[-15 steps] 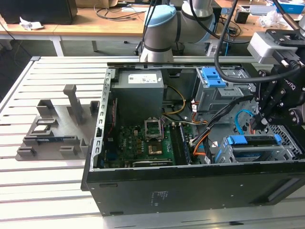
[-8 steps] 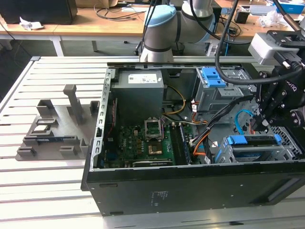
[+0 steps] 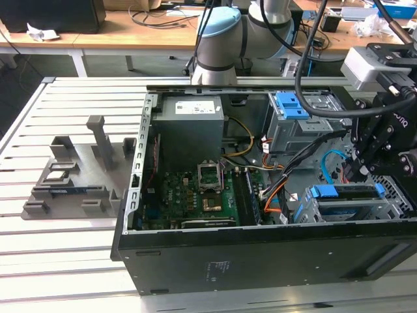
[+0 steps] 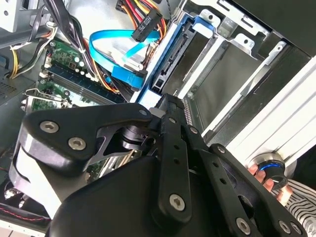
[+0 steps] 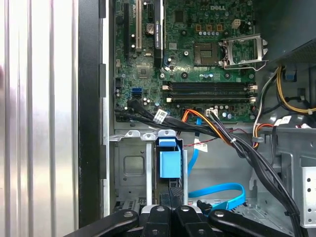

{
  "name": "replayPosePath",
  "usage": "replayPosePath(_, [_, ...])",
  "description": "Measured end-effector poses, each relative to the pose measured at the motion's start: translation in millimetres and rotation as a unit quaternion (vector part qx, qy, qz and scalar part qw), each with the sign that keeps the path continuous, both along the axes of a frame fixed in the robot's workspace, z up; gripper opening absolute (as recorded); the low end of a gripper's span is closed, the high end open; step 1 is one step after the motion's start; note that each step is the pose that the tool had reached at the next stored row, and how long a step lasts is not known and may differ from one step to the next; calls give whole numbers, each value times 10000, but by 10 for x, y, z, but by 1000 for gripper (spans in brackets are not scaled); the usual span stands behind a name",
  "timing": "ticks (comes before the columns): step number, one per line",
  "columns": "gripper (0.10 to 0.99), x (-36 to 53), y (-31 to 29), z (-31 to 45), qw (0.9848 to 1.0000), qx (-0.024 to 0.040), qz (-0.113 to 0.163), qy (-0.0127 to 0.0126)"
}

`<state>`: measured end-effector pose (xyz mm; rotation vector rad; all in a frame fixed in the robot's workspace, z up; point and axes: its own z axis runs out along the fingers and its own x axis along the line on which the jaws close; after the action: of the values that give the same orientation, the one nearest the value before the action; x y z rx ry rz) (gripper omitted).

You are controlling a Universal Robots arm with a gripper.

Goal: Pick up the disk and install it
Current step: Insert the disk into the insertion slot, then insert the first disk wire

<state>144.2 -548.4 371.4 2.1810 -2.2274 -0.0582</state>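
The disk [image 3: 345, 193], silver with blue plastic rails, sits in the drive cage [image 3: 391, 202] at the near corner of the open computer case, on the exterior view's right. My gripper [image 3: 355, 175] hangs just above its blue rail, with the fingers drawn together. In the second wrist view the gripper [image 4: 165, 101] rests at the outer end of the disk [image 4: 170, 64], whose dark connector edge faces out of the cage [image 4: 232, 54]. In the first wrist view the gripper [image 5: 171, 190] stands close behind the blue tab of the disk [image 5: 169, 165].
A motherboard [image 3: 195, 195], a grey power supply box [image 3: 191, 127] and a bare blue bracket [image 3: 291, 105] share the case. Cable bundles and a blue ribbon cable [image 4: 113, 44] run beside the cage. A grey fixture [image 3: 71, 176] lies on the slatted table. A person's fingers [image 4: 261, 175] show outside the case.
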Motion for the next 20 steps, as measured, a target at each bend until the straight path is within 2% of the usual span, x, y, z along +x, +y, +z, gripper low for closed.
replayPosePath(11, [106, -1, -10, 0, 10000, -6, 0, 0])
replayPosePath(16, [106, -3, 29, 1, 10000, -2, 1, 0])
replayPosePath(20, [114, -3, 81, 1, 10000, -2, 1, 0])
